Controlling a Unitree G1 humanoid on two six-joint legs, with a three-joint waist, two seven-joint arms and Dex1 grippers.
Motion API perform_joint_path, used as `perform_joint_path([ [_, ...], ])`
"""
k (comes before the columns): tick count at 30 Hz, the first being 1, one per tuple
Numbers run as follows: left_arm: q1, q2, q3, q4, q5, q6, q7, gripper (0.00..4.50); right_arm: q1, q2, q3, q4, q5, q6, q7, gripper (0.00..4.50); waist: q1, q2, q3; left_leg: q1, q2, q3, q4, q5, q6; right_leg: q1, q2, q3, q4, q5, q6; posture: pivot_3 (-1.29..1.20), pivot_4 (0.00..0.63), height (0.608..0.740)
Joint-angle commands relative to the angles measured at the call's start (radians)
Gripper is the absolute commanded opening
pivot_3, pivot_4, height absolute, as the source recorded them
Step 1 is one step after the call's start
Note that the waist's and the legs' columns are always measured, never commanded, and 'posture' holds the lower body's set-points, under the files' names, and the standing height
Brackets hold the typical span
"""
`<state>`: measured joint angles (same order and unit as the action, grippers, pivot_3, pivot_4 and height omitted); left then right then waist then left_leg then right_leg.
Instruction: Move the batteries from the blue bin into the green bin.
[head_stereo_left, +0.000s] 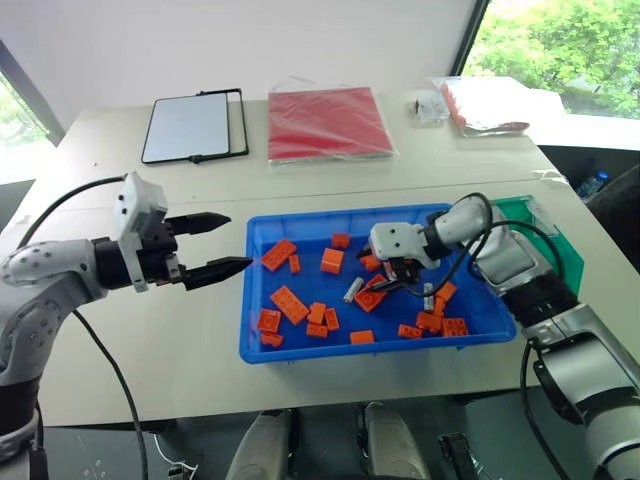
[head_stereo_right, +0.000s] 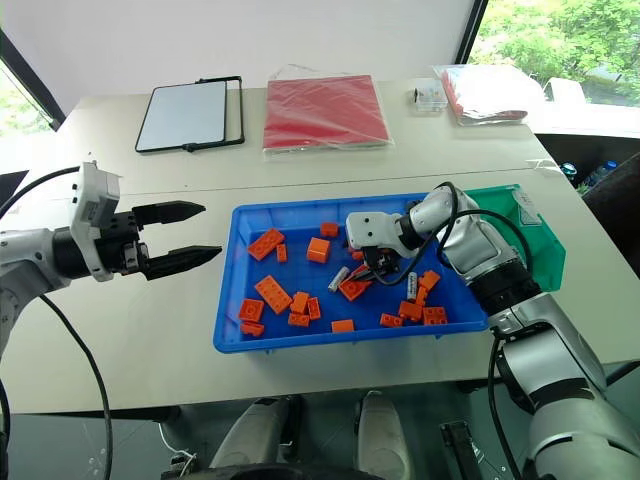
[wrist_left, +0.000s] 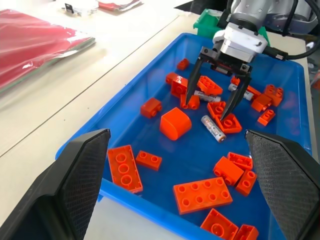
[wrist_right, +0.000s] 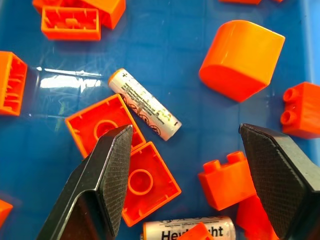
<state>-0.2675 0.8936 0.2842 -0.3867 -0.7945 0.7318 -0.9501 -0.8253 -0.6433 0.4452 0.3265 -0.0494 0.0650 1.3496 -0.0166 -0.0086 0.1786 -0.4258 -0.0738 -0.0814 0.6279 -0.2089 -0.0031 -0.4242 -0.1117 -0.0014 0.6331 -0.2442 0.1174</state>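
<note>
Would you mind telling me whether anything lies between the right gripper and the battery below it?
No. The open right gripper hangs over the battery; orange bricks crowd beside it, one touching.

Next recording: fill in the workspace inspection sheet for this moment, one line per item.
Surface: pale table, bins around its middle.
Job's things: batteries lying in the blue bin; green bin beside it, contents hidden.
Clutter: orange bricks scattered in the blue bin.
Grippers: right gripper open, over the bricks and batteries; left gripper open, outside the blue bin.
Cables: black cable along the left arm.
Surroundings: tablet, red packet, window greenery.
</note>
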Motion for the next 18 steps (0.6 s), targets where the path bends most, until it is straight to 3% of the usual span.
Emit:
perform_joint_path([
  [1,-0.018,0.0,0.003,-0.006,0.003,-0.019,0.002,4.5,-0.029,0.021,-0.014,0.021,-0.022,-0.031,-0.019,3.46,0.0,0.0,0.0,0.0,0.0,0.0,0.0,0.0,0.0,0.0,0.0,0.0,0.0,0.0,0.0,0.0,0.15,0.731],
  [8,-0.014,-0.004,0.009,-0.012,0.003,-0.021,0.01,4.5,-0.046,0.026,-0.019,0.029,-0.01,-0.009,0.044,3.46,0.002,0.0,0.0,0.0,0.0,0.0,0.0,0.0,0.0,0.0,0.0,0.0,0.0,0.0,0.0,0.0,0.15,0.731],
  [12,-0.007,-0.002,0.017,-0.009,0.003,-0.024,0.012,4.5,-0.07,-0.009,-0.042,-0.036,0.061,0.083,0.175,3.46,0.003,0.0,0.0,0.0,0.0,0.0,0.001,0.0,0.0,0.0,0.0,0.0,0.0,0.0,0.0,0.0,0.15,0.731],
  [18,-0.006,-0.007,0.013,-0.008,0.007,-0.03,0.018,4.5,-0.12,0.046,-0.045,0.039,0.037,0.101,0.127,3.46,-0.003,0.0,0.0,0.0,0.0,0.0,0.0,0.0,0.0,0.0,0.0,0.0,0.0,0.0,0.0,0.0,0.15,0.731],
])
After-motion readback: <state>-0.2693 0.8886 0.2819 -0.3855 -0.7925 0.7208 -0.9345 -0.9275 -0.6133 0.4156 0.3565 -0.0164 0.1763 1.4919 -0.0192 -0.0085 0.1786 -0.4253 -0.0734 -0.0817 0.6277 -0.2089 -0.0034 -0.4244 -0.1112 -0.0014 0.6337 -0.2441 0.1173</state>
